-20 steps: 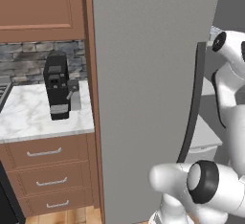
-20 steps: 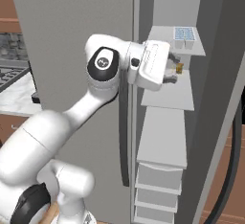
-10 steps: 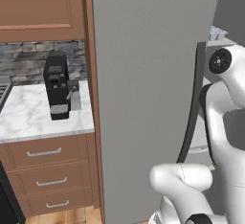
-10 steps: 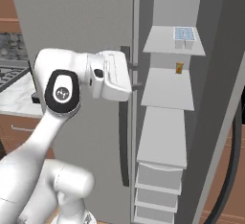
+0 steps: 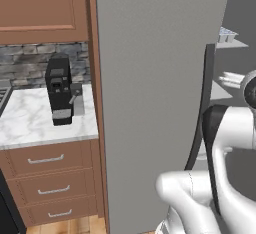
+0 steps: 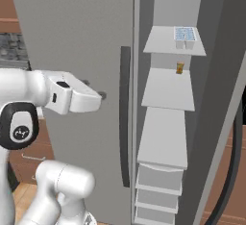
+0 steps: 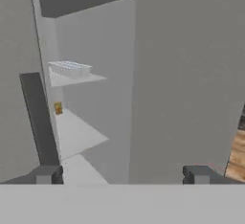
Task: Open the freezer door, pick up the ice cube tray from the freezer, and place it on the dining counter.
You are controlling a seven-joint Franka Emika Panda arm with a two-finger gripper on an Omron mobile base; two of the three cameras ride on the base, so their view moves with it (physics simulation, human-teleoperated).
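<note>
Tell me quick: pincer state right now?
Pincer: open, tips wide apart, holding nothing; it looks toward the freezer shelves and the tray.

A black coffee machine (image 5: 61,89) stands on a small marbled counter (image 5: 30,123) at the left, below a brown wooden wall cabinet (image 5: 42,8) and before a grey stone backsplash (image 5: 25,63). Under the counter sit three brown drawers (image 5: 47,178) with silver bar handles. On a middle shelf, far back, stands a small orange item (image 6: 180,68).
</note>
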